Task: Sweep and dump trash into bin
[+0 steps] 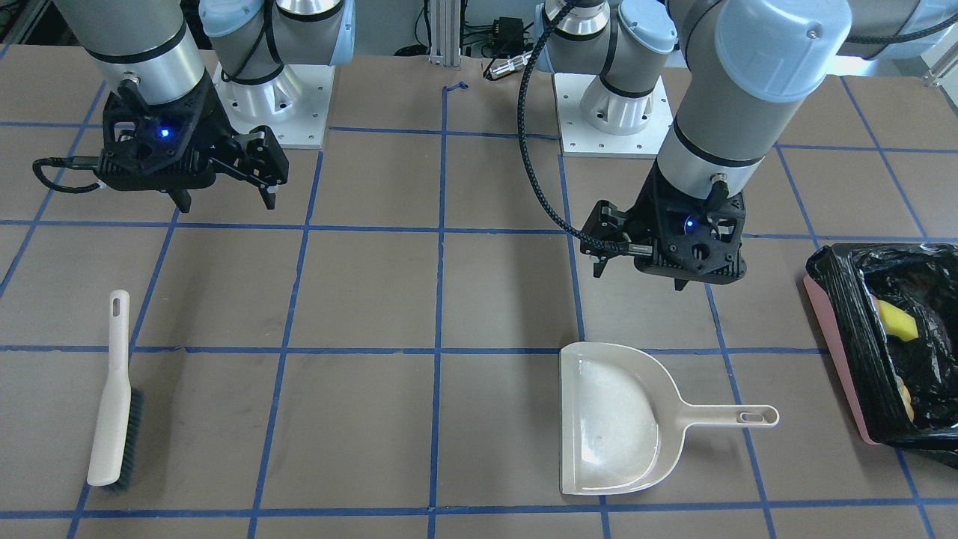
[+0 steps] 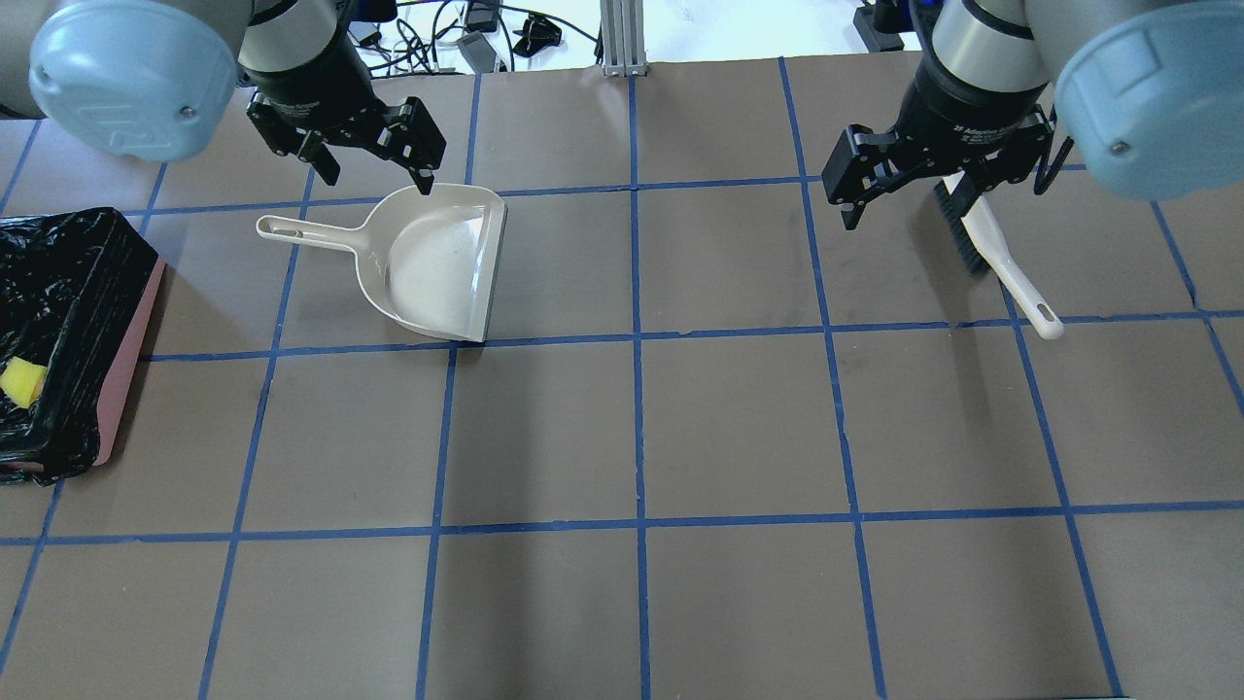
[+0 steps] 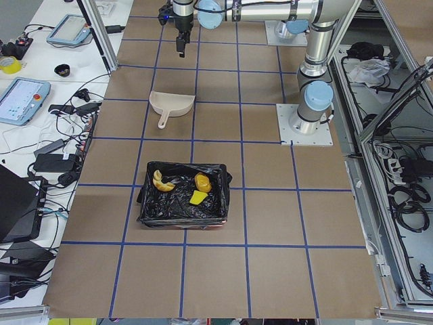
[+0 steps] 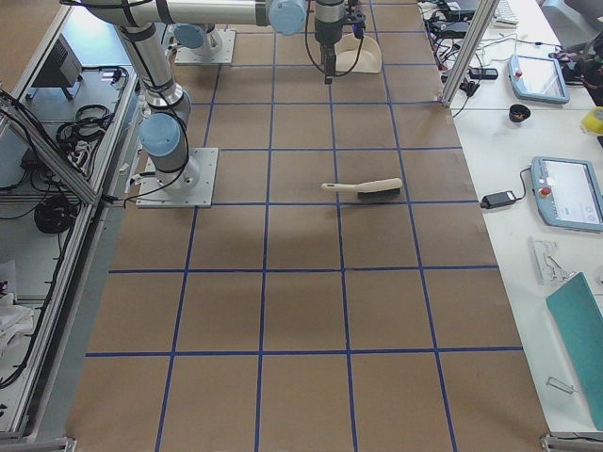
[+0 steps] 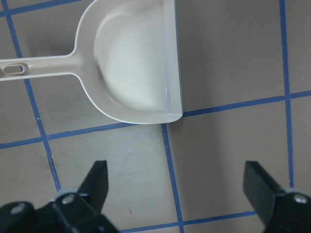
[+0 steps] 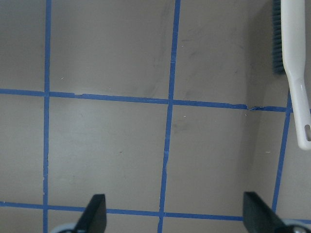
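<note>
The pink bin with its black bag stands at the table's left end. All three scraps lie inside it: the yellow wedge, the amber lump and the cream crescent. My left gripper is open and empty. It hangs above the table on the robot's side of the beige dustpan, which lies empty. My right gripper is open and empty. It hangs above the table near the beige brush, which lies flat.
The table is brown with a blue tape grid. The dustpan's handle points toward the bin. The brush shows at the right edge of the right wrist view. Both arm bases stand at the table's robot side.
</note>
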`<state>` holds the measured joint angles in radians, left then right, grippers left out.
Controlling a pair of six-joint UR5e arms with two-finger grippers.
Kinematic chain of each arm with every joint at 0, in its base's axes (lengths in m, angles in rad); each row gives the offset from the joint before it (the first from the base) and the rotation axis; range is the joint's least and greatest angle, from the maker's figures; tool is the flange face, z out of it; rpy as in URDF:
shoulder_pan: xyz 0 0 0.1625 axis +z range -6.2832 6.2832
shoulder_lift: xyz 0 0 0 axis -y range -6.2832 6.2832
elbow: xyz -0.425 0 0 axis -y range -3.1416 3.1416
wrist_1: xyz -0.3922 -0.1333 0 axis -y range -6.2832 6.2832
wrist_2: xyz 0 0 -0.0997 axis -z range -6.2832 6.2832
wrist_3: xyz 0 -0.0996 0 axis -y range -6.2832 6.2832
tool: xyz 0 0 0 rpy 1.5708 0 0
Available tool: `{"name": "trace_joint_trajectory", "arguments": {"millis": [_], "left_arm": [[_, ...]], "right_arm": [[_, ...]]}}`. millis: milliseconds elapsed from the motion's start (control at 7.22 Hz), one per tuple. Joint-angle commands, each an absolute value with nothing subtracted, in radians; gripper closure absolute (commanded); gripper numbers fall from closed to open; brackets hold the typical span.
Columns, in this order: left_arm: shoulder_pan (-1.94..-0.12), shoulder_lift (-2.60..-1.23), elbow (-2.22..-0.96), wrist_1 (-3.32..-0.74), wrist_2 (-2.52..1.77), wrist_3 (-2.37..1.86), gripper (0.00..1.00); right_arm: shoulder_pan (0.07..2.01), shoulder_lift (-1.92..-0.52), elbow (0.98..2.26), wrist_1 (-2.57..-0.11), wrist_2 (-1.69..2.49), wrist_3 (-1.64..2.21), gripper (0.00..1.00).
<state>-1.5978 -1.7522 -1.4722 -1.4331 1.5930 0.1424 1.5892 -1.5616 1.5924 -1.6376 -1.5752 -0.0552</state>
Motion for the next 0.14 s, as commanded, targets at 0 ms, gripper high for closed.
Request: {"name": "trace_joint_trajectory", "arguments": {"millis": [0], "left_arm": [[-1.595,-1.773,-1.48,-1.427,1.625,0.134,0.0]], "right_arm": [[1.589,-1.56,1.592,-1.641,-1.577,-0.055,0.0]]}}
